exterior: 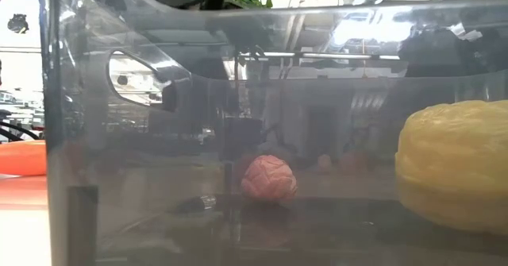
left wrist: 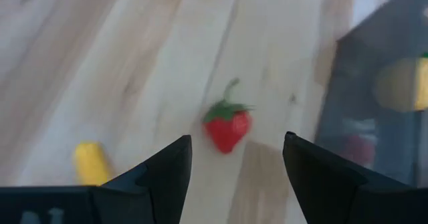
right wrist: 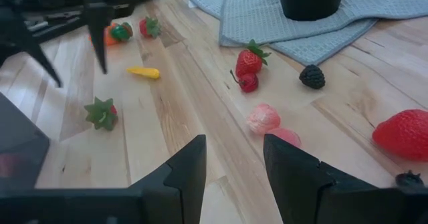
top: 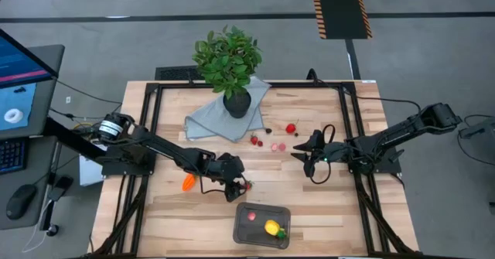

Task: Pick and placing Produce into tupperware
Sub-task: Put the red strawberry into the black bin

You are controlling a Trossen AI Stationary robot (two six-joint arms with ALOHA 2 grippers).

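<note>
Tupperware (top: 246, 232) holds pineapple (top: 271, 228) and pink berry (top: 252, 216).

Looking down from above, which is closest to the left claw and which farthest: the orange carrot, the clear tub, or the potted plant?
From the left claw:
1. Tub, just below-right of it.
2. Orange carrot, on the claw's other side, to the left.
3. Potted plant, at the table's far edge.

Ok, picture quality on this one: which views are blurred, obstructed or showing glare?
Left wrist view: motion-blurred, the strawberry and wood grain smeared, the left gripper open above it. Low view: almost wholly filled by the tupperware wall, hazy, with ceiling-light reflections; the pineapple looms large and soft. Right wrist view: sharp near the cloth, evenly lit. High view: clear, soft shadows only.
</note>
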